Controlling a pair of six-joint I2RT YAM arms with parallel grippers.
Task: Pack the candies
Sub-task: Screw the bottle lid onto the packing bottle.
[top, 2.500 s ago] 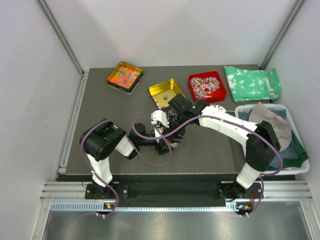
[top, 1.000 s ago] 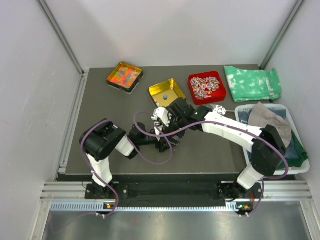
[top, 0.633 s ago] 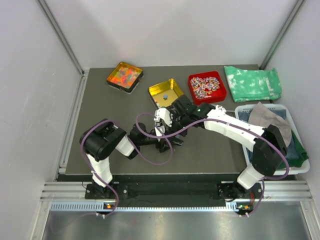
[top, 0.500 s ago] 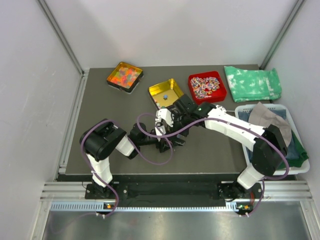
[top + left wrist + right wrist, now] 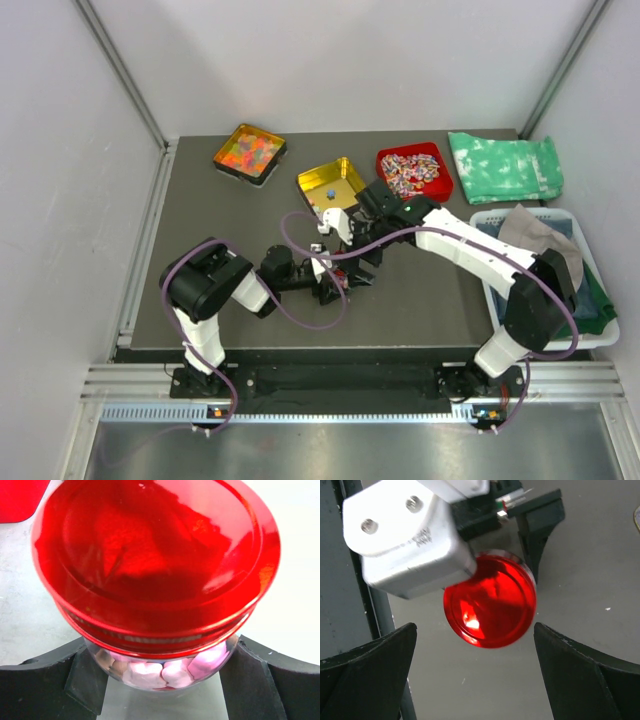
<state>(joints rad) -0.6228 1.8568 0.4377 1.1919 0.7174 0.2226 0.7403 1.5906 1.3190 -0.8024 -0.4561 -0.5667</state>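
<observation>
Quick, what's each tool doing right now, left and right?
Left tool: closed on the clear round jar with the shiny red lid.
Right tool: open, holding nothing, above that lid.

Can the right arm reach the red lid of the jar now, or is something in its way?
Probably yes. The right gripper hangs open right over the red lid. The left gripper holds the jar by its sides, below the lid. Only the left arm's white housing overlaps one edge.
</observation>
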